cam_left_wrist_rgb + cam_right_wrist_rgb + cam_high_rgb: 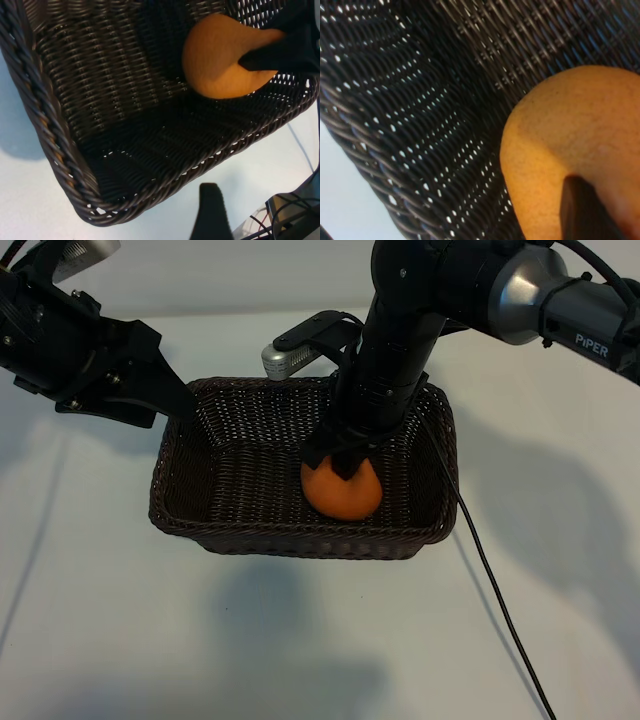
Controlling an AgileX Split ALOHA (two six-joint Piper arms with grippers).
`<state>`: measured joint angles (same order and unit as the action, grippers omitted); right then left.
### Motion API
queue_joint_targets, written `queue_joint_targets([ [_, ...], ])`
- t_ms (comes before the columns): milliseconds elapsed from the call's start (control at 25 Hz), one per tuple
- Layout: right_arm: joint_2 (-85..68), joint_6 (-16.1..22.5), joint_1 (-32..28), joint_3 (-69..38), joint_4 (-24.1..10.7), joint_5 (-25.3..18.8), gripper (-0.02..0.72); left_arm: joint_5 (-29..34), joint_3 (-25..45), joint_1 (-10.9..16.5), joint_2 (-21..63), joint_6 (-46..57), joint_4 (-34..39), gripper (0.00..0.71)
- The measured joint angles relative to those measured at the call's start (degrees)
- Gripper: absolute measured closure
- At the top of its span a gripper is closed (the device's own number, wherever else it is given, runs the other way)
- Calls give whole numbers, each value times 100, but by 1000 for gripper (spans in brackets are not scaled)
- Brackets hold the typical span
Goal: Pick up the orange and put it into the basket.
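Resting on the basket (175, 502) floor, the orange (342, 490) is pinched at its nub by the right gripper (348, 462) (release seems due); the left gripper (150, 390), parked at the rim, is held wide.

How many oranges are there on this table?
1. The orange sits inside the basket, toward its front right, with the right end effector on top of it. None elsewhere; nothing suggests a hidden one.

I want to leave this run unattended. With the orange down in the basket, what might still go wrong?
1. The right pincer sits on the orange's nub; lifting away may drag the fruit up.
2. Once freed, the orange could roll across the basket floor.
3. The left pincer hangs by the rim and might nudge the basket.
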<state>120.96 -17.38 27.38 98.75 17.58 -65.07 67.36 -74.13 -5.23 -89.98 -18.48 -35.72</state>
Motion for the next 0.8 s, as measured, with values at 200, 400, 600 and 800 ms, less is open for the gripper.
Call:
queue_joint_targets([
  [200,0,0,0,0,63,1,311,0,0,0,0,-2,0,164],
  [400,0,5,0,0,103,-24,126,0,0,0,0,-2,0,164],
  [600,0,5,0,4,115,-113,127,0,0,0,0,-2,0,164],
  [800,-131,5,0,4,49,-194,146,0,0,0,0,-2,0,164],
])
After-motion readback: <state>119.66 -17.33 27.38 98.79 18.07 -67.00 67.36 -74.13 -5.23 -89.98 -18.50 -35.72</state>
